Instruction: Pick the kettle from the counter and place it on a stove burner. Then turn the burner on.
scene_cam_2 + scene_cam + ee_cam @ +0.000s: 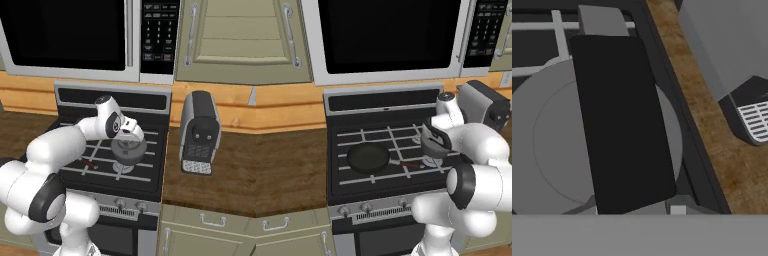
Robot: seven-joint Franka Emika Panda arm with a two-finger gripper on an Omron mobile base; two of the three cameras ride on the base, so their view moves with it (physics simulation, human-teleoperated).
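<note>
At the far left of the left base view the dark wood-grain counter point(286, 165) runs up to the stove point(381, 107), with pale cabinet drawers point(286, 225) below it and a microwave point(386, 35) above the range. On the left side of the cooktop a black frying pan point(368, 157) sits on the grate bars, its reddish-brown handle point(408, 164) pointing right toward the arm. Further right, the hand point(131, 132) hangs over the right side of the cooktop with its fingers spread apart around the broad arched handle of the kettle point(128, 151). In the right base view the squat grey kettle hangs just under the hand, directly above the stove burner point(124, 168), a silver disc under the grates; whether its base touches the grate or rides slightly clear cannot be told. In the hand view the kettle's domed lid point(552, 145) lies close beneath the camera, crossed by its broad dark handle band point(622, 125). Right of the stove, a second stretch of counter point(220, 175) carries a dark coffee machine point(200, 132), standing upright and well apart from the kettle.
</note>
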